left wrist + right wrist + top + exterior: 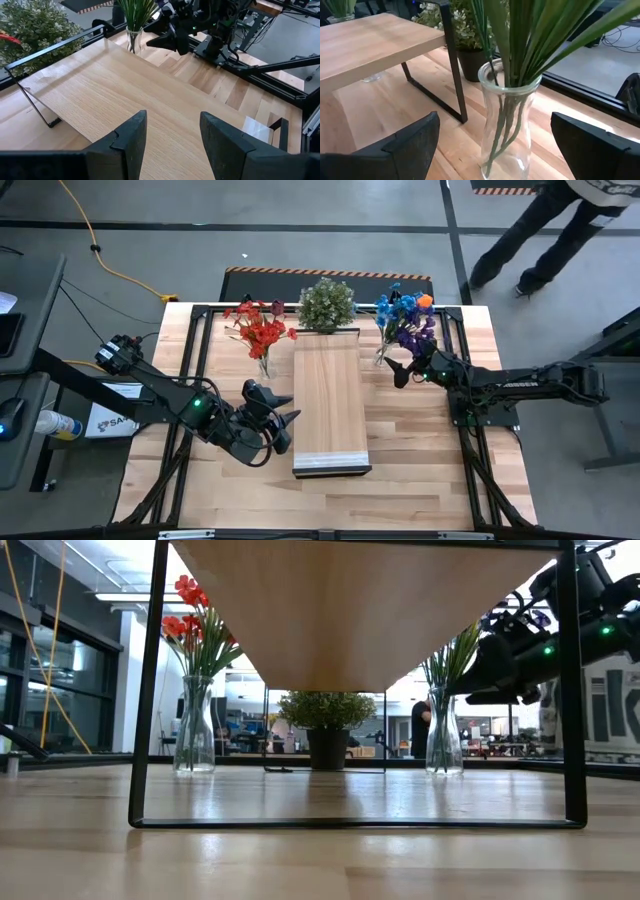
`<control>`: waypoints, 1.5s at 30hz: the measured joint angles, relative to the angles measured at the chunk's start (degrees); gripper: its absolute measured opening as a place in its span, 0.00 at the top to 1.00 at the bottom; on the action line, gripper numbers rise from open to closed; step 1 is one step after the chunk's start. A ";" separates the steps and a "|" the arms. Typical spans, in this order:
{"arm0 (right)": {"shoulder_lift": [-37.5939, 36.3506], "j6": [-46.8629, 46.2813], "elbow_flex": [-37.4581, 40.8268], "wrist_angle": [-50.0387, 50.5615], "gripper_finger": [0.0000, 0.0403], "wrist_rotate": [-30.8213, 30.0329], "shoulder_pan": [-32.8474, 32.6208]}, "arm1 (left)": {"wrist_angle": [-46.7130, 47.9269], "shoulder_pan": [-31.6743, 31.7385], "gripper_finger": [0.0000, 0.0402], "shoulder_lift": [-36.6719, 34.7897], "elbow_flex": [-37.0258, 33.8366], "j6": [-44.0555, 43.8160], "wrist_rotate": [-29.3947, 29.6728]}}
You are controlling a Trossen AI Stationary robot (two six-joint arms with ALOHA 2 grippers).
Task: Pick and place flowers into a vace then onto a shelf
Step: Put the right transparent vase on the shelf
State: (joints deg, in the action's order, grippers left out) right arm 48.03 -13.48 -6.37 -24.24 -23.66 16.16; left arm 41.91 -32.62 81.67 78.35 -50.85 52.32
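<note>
Light wood shelf [330,405] on slatted table [420,470]; left pincer [283,423], right pincer [400,370] both apart.

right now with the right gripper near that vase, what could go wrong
The right gripper is open with its fingertips just short of the tall glass vase; an off-centre close could tip it. The shelf leg stands close beside it, so lifting could snag the blue and purple flowers or knock the frame.
</note>
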 joint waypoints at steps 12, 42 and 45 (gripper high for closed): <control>10.85 1.95 -6.77 -1.17 0.09 5.53 4.54 | -0.03 0.00 0.46 0.00 0.01 0.00 0.82; 22.40 0.17 -13.84 4.82 0.09 7.28 6.02 | -0.17 0.00 0.46 0.00 0.00 -0.02 -0.05; 22.40 0.01 -13.84 4.84 0.09 7.47 5.90 | -0.22 0.00 0.46 0.00 0.00 -0.40 -0.05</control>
State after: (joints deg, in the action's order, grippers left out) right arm 70.43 -13.47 -20.21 -19.40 -16.20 22.06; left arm 41.69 -32.62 81.67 78.35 -51.25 52.27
